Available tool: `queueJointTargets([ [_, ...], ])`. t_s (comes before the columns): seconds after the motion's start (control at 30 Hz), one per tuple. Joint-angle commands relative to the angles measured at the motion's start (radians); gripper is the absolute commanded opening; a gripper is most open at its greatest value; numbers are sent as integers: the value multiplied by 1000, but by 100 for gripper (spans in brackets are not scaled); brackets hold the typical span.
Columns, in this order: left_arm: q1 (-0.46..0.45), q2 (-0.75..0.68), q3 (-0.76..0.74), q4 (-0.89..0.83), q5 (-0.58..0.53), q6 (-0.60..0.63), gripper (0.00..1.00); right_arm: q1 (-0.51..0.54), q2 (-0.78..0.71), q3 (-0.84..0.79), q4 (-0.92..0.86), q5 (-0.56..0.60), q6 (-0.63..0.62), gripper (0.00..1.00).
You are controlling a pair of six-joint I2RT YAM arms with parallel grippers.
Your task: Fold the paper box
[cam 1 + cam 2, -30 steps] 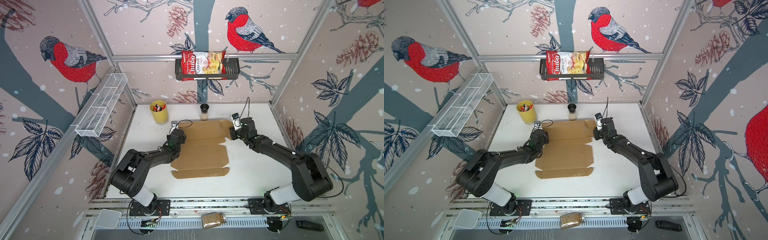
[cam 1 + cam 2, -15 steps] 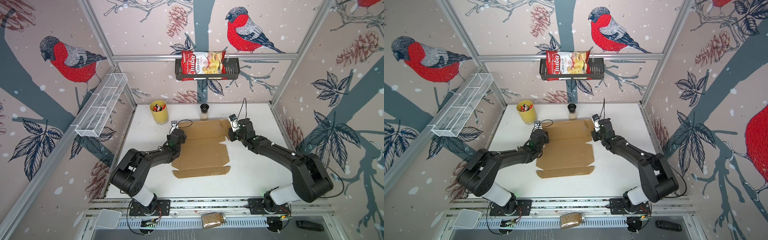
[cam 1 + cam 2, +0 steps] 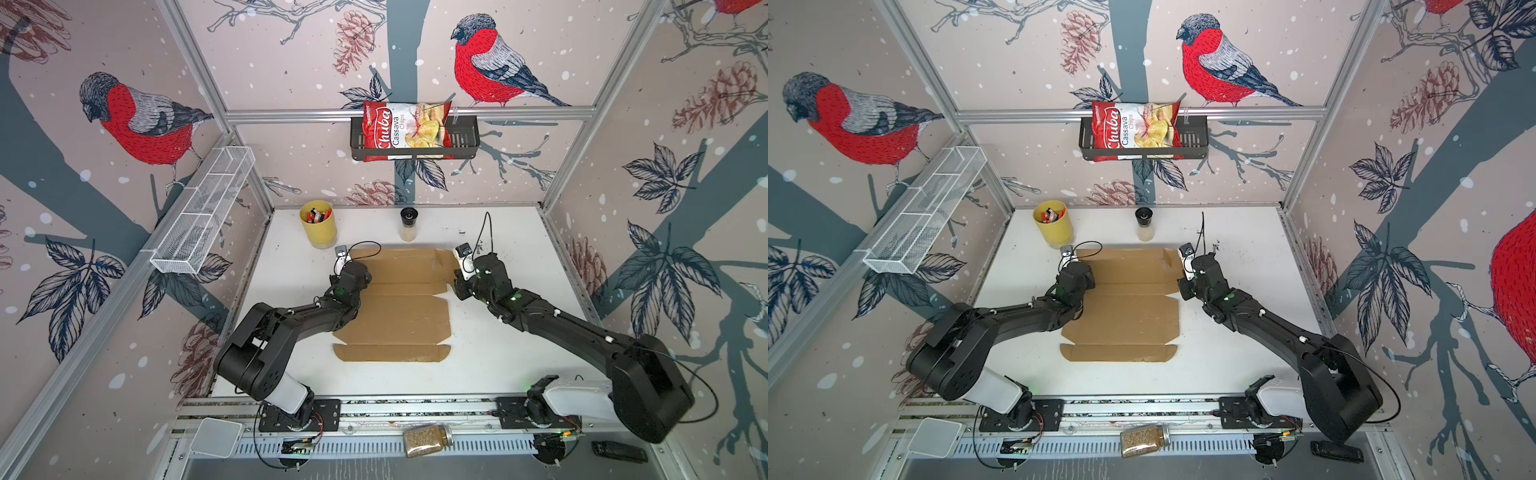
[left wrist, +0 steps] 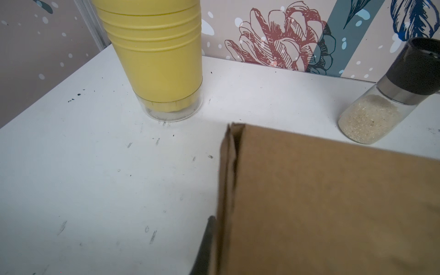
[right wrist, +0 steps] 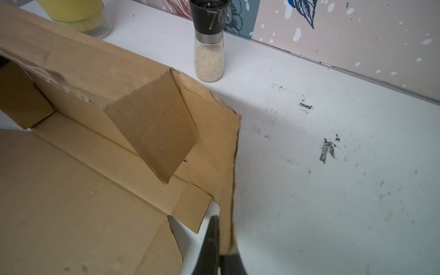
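- On the table (image 3: 498, 332), just on the near side of the grinder (image 3: 408, 224), the paper box (image 3: 395, 307) lies as an opened sheet. Its far edge is close to the grinder but apart from it.
- Change: the right gripper (image 5: 221, 239) had its jaws partly apart a second ago. They are now pinched together on the thin edge of the side flap (image 5: 228, 166) to the right of the grinder.
- Left gripper (image 4: 215, 235): jaws stay closed on the opposite flap, left of the grinder. Only one finger (image 4: 204, 240) shows, with cardboard pressed against it.
- A small tab (image 5: 154, 128) stands tilted up beside the flap the right gripper holds.
- Meaning, as I judge it: both flaps at the grinder end are now held, so the walls can be raised together. The folding has barely begun, as only the far panel is raised and the near panels are still flat.
- Orientation: the long axis appears to run from the grinder straight towards the arm bases. The narrow closing flap sits at the end farthest from the grinder.
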Motion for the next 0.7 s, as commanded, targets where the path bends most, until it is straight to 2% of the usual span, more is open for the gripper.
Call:
queueJointTargets([
  [0.0,-1,-10,-11,-53,-25,-33,0,8,-48,-28,-26,-39,40,4],
  [0.17,0,-10,-13,-58,-14,-36,0,21,-81,-55,-37,-111,57,4],
  [0.33,2,-22,-20,-62,-17,-38,0,78,-125,-52,-84,-99,46,3],
  [0.5,3,-35,-25,-55,-18,-43,0,99,-170,-92,-16,-133,107,4],
  [0.67,0,-32,-16,-44,2,-52,0,109,-106,-57,35,-120,128,4],
])
